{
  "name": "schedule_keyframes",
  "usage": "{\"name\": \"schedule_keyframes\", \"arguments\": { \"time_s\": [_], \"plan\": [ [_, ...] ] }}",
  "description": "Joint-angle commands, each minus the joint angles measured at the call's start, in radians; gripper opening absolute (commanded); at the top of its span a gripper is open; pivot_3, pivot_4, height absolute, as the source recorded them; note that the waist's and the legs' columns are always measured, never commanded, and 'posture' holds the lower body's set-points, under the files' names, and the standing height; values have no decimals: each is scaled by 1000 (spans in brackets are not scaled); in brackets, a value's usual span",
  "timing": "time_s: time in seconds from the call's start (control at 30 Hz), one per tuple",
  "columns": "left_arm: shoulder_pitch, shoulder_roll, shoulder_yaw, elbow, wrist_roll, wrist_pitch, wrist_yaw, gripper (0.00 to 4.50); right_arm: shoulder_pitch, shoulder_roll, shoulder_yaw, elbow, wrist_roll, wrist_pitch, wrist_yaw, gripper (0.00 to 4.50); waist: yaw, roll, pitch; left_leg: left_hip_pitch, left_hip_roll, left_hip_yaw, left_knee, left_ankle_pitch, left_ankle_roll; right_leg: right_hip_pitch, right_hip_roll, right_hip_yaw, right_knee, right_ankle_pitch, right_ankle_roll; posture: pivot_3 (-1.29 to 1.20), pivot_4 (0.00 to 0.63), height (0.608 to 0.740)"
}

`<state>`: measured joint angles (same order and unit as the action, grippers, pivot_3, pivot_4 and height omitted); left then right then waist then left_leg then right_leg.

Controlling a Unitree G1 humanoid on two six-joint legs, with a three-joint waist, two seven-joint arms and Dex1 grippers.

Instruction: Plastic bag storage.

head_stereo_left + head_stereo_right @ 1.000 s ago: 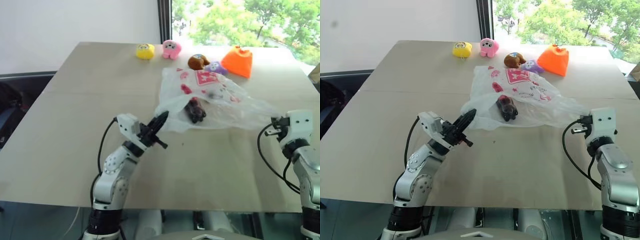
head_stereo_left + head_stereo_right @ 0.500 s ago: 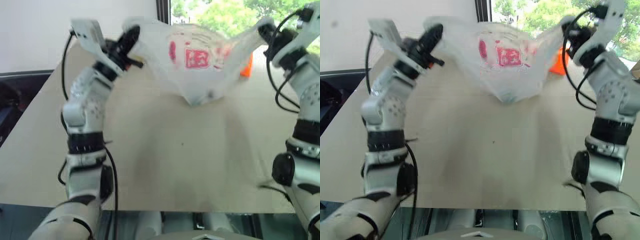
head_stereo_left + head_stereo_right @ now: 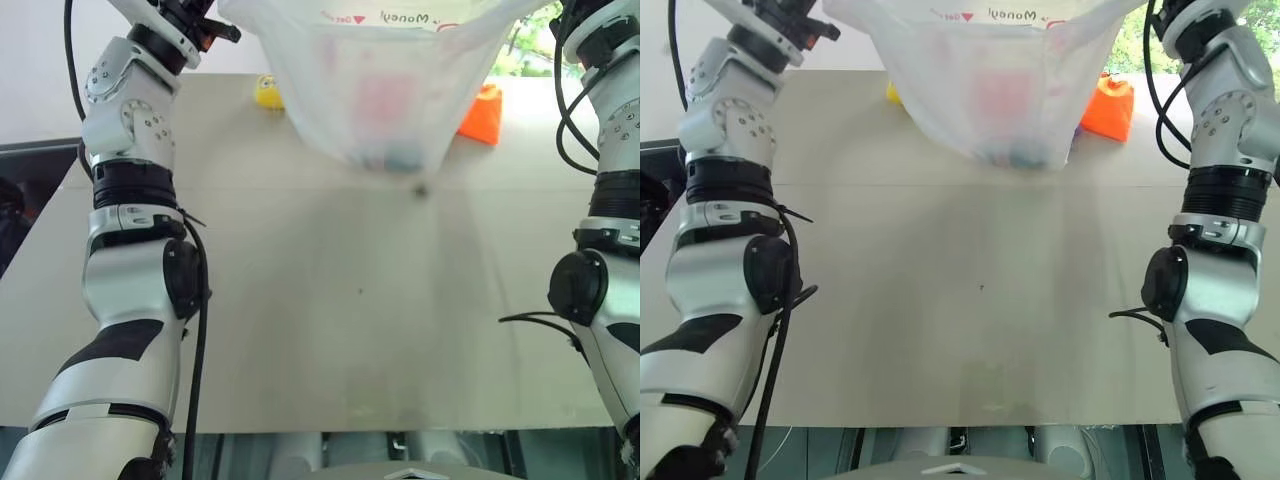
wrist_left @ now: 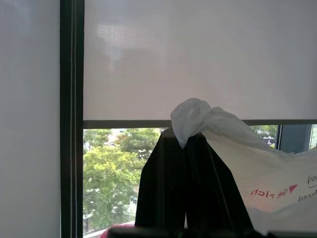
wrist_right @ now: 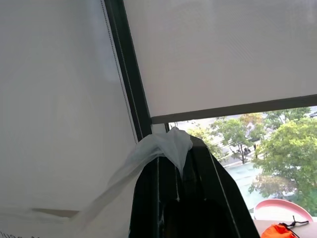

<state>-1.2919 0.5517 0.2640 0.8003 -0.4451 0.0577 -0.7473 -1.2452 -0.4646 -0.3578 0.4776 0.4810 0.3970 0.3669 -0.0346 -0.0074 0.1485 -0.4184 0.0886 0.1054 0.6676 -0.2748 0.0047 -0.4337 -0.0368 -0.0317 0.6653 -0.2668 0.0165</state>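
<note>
The plastic bag [image 3: 380, 90], thin white film with red print, hangs in the air above the far half of the table [image 3: 300, 330], stretched between my two raised arms. In the left wrist view my left gripper [image 4: 188, 141] is shut on a bunched white handle of the bag. In the right wrist view my right gripper [image 5: 176, 151] is shut on the other twisted handle. A dim bluish shape [image 3: 395, 158] shows through the film at the bag's lowest point; I cannot tell what it is.
An orange pouch [image 3: 482, 112] and a yellow toy [image 3: 266, 92] lie on the table's far side, partly behind the hanging bag. Beyond the table are a white blind, a dark window post and green trees.
The bag lay on the table a second ago with both grippers low at its sides. Both arms have risen and lifted it clear, and it now hangs higher than half a second ago.
</note>
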Motion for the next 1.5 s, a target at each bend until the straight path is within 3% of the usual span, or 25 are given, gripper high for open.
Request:
{"name": "schedule_keyframes", "arguments": {
  "time_s": [0.03,0.1,0.17,0.37,0.43,0.47,0.57,0.67,0.77,0.93,1.03,1.17,1.5],
  "plan": [
    [127,22,21,-179,-33,41,-48,0,95,-64,-5,-169,52,105,57,41,-1,0,0,1,0,0,0,0,0,1,0,0,0,0,0,0,150,740],
    [231,23,23,-302,-57,95,-55,0,198,-85,17,-278,92,199,98,41,-2,0,0,1,0,0,1,0,0,1,0,1,4,0,0,0,150,740],
    [375,31,30,-456,-85,151,-59,877,347,-120,32,-425,166,324,160,0,-3,0,0,2,0,-1,1,0,0,0,0,1,7,0,0,0,150,740],
    [849,84,50,-871,-231,359,-133,3876,819,-272,-16,-764,436,617,378,2956,3,0,0,3,1,0,4,0,0,0,0,5,10,-1,1,0,150,740],
    [1061,105,42,-1005,-274,419,-178,4500,986,-305,-35,-846,493,658,423,3930,3,-1,-1,6,1,0,4,0,0,2,0,7,7,-1,1,0,150,740],
    [1149,118,36,-1044,-270,429,-192,4500,1047,-303,-44,-870,516,667,425,4447,2,-1,-1,9,1,-1,4,0,0,5,0,9,7,-2,2,0,150,740],
    [1331,121,32,-1073,-229,412,-201,4500,1215,-335,-10,-942,467,621,469,4447,6,-4,2,16,0,1,6,0,1,8,1,15,13,-2,2,0,150,740],
    [1408,113,23,-1041,-181,368,-192,4500,1306,-349,22,-963,417,572,499,4447,19,-8,3,28,0,1,6,-3,6,18,2,13,12,-3,4,0,150,740],
    [1464,77,22,-967,-119,276,-183,4500,1414,-376,114,-928,229,381,549,4447,23,-11,0,40,0,-2,6,-3,6,27,3,16,13,-5,-1,0,150,740],
    [1528,38,19,-940,-65,161,-181,4500,1502,-308,171,-741,3,-6,594,4447,23,-13,-2,39,0,-1,5,-3,7,27,4,19,12,-1,-1,0,150,740],
    [1561,25,35,-947,-67,129,-179,4500,1492,-277,157,-579,-98,-243,600,4447,23,-16,-5,39,0,0,4,-3,7,26,4,19,12,-1,-2,0,150,740],
    [1613,12,18,-963,-3,49,-151,4500,1440,-215,94,-424,-76,-421,617,4447,22,-18,-6,40,0,1,4,-3,7,26,4,20,11,-1,-2,0,150,740],
    [1695,-92,-79,-1114,69,-66,-67,4500,1299,-208,16,-232,9,-471,703,4447,23,-17,-6,39,0,2,2,-4,8,25,4,22,11,-2,-4,0,150,740]
  ]
}}
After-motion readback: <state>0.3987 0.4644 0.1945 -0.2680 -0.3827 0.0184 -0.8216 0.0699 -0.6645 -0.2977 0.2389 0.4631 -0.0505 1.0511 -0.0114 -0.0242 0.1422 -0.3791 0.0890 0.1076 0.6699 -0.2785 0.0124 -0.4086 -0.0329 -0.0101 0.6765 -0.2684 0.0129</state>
